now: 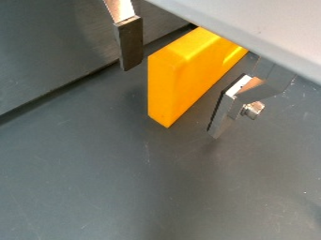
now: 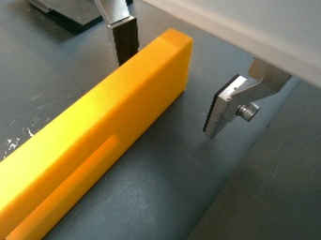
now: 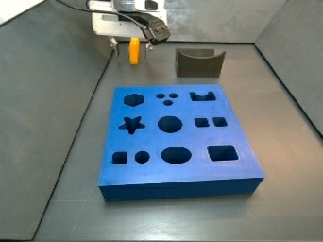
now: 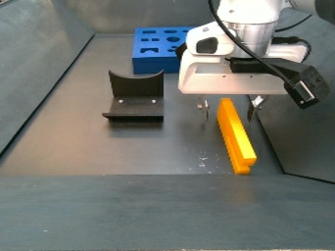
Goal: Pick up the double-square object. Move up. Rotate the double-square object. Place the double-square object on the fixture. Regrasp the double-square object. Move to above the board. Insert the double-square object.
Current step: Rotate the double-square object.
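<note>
The double-square object (image 4: 237,137) is a long yellow-orange piece lying on its edge on the dark floor, near the right wall in a side view. It also shows in both wrist views (image 1: 186,80) (image 2: 100,141) and small under the hand (image 3: 136,52). My gripper (image 4: 230,106) is low over one end of it, also seen from the side (image 3: 136,43). It is open: in both wrist views (image 1: 174,97) (image 2: 170,92) the fingers (image 1: 130,42) (image 2: 223,105) stand on either side of the piece with a gap on each side.
The fixture (image 4: 135,96) (image 3: 198,62) stands on the floor apart from the piece. The blue board (image 3: 177,137) (image 4: 167,46) with its shaped holes lies further off. Grey enclosure walls (image 4: 39,78) run along the sides.
</note>
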Robot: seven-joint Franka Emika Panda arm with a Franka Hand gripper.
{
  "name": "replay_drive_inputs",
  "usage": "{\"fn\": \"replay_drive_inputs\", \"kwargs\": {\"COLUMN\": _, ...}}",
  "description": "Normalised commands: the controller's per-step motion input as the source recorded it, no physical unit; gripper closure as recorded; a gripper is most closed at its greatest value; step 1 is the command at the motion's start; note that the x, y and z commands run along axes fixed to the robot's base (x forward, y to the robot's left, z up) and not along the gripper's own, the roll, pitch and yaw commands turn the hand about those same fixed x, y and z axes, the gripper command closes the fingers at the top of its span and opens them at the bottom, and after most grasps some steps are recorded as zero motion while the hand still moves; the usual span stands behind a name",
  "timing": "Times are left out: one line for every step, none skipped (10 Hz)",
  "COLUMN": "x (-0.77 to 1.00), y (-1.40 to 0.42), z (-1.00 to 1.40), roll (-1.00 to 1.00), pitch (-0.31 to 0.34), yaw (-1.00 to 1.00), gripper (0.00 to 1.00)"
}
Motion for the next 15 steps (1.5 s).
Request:
{"fn": "replay_drive_inputs", "kwargs": {"x": 0.04, "y": 0.01, "z": -0.32, "roll": -0.15, "pitch": -0.095, "yaw": 0.02, "gripper": 0.0}}
{"fn": "replay_drive_inputs", "kwargs": {"x": 0.03, "y": 0.01, "z": -0.3, "roll": -0.15, "pitch": -0.101, "yaw": 0.02, "gripper": 0.0}}
{"fn": "replay_drive_inputs", "kwargs": {"x": 0.03, "y": 0.01, "z": -0.3, "roll": -0.15, "pitch": -0.102, "yaw": 0.02, "gripper": 0.0}}
{"fn": "replay_drive_inputs", "kwargs": {"x": 0.03, "y": 0.01, "z": -0.29, "roll": -0.15, "pitch": -0.105, "yaw": 0.02, "gripper": 0.0}}
{"fn": "replay_drive_inputs", "kwargs": {"x": 0.03, "y": 0.01, "z": -0.29, "roll": -0.15, "pitch": -0.105, "yaw": 0.02, "gripper": 0.0}}
{"fn": "replay_drive_inputs", "kwargs": {"x": 0.03, "y": 0.01, "z": -0.29, "roll": -0.15, "pitch": -0.105, "yaw": 0.02, "gripper": 0.0}}
{"fn": "replay_drive_inputs", "kwargs": {"x": 0.03, "y": 0.01, "z": -0.28, "roll": -0.15, "pitch": -0.105, "yaw": 0.02, "gripper": 0.0}}
{"fn": "replay_drive_inputs", "kwargs": {"x": 0.03, "y": 0.01, "z": -0.28, "roll": -0.15, "pitch": -0.105, "yaw": 0.02, "gripper": 0.0}}
{"fn": "replay_drive_inputs", "kwargs": {"x": 0.03, "y": 0.01, "z": -0.28, "roll": -0.15, "pitch": -0.105, "yaw": 0.02, "gripper": 0.0}}
{"fn": "replay_drive_inputs", "kwargs": {"x": 0.03, "y": 0.01, "z": -0.28, "roll": -0.15, "pitch": -0.105, "yaw": 0.02, "gripper": 0.0}}
{"fn": "replay_drive_inputs", "kwargs": {"x": 0.03, "y": 0.01, "z": -0.28, "roll": -0.15, "pitch": -0.105, "yaw": 0.02, "gripper": 0.0}}
{"fn": "replay_drive_inputs", "kwargs": {"x": 0.03, "y": 0.01, "z": -0.28, "roll": -0.15, "pitch": -0.105, "yaw": 0.02, "gripper": 0.0}}
{"fn": "replay_drive_inputs", "kwargs": {"x": 0.03, "y": 0.01, "z": -0.28, "roll": -0.15, "pitch": -0.105, "yaw": 0.02, "gripper": 0.0}}
{"fn": "replay_drive_inputs", "kwargs": {"x": 0.03, "y": 0.01, "z": -0.28, "roll": -0.15, "pitch": -0.105, "yaw": 0.02, "gripper": 0.0}}
{"fn": "replay_drive_inputs", "kwargs": {"x": 0.03, "y": 0.01, "z": -0.28, "roll": -0.15, "pitch": -0.105, "yaw": 0.02, "gripper": 0.0}}
